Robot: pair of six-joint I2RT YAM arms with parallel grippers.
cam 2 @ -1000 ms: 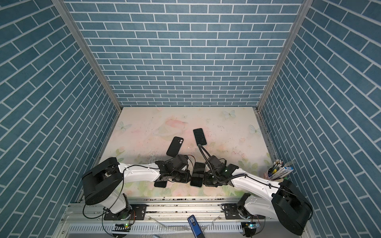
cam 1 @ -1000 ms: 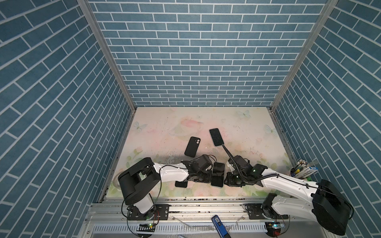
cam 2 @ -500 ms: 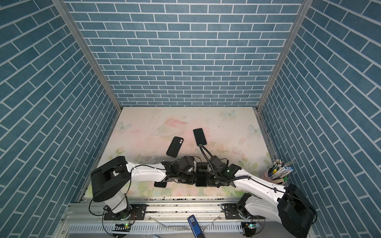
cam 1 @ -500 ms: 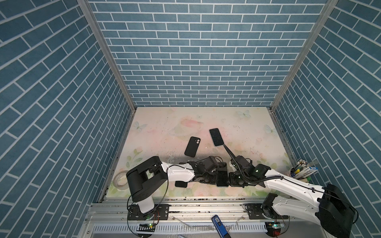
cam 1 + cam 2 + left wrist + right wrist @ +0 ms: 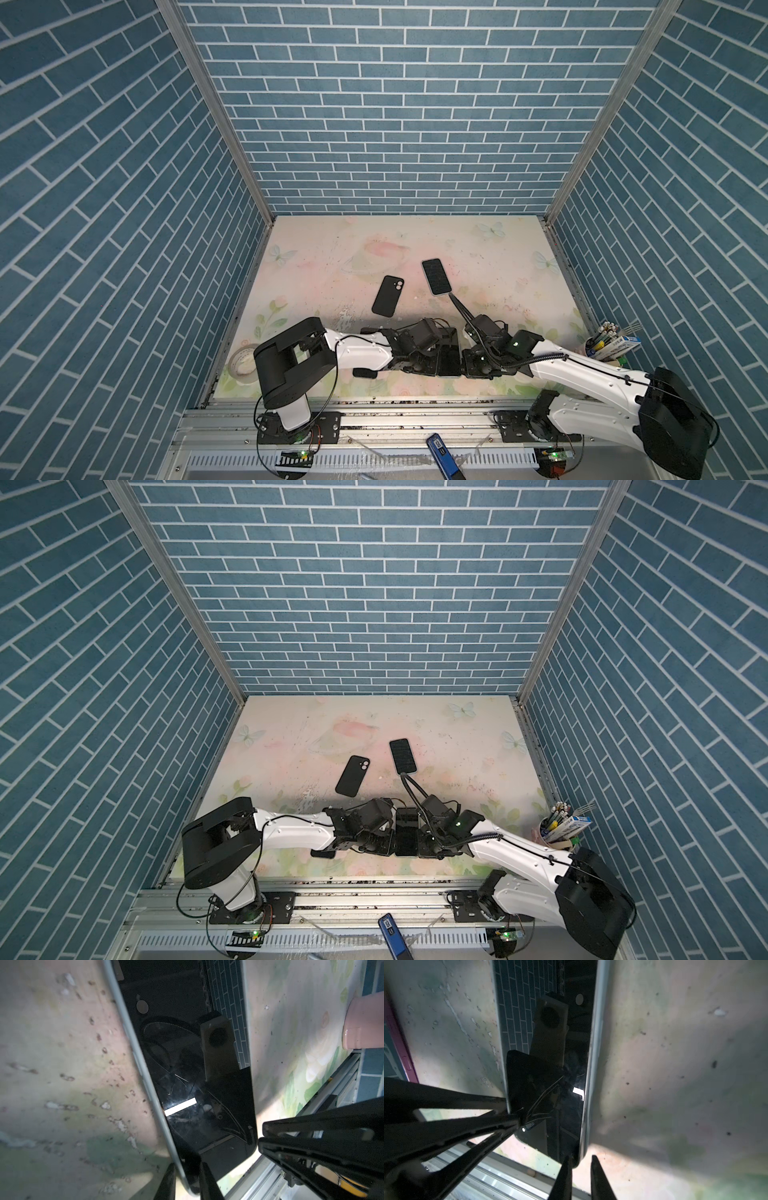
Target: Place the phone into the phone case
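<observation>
The phone [image 5: 449, 360] [image 5: 406, 833], black glass with a silver rim, is held between both arms near the table's front edge. My left gripper [image 5: 435, 365] [image 5: 187, 1164] is part open astride its rim [image 5: 145, 1084], one finger on the glass and one behind. At the opposite long edge my right gripper [image 5: 463, 368] [image 5: 581, 1156] pinches the phone [image 5: 550, 1084] at a rounded corner. The black phone case [image 5: 388, 296] [image 5: 353, 776], camera hole up, lies flat behind the grippers and apart from them.
A second phone [image 5: 436, 276] lies screen up behind the right arm, with a black cable looping up from that arm. A pink pen cup [image 5: 602, 357] [image 5: 363, 1022] stands at the front right. A tape roll [image 5: 243, 365] sits front left, a small black thing [image 5: 365, 372] under the left arm.
The left arm has swung right, carrying the phone with it. The right gripper has shifted slightly right at the phone's other edge and its jaws have narrowed.
</observation>
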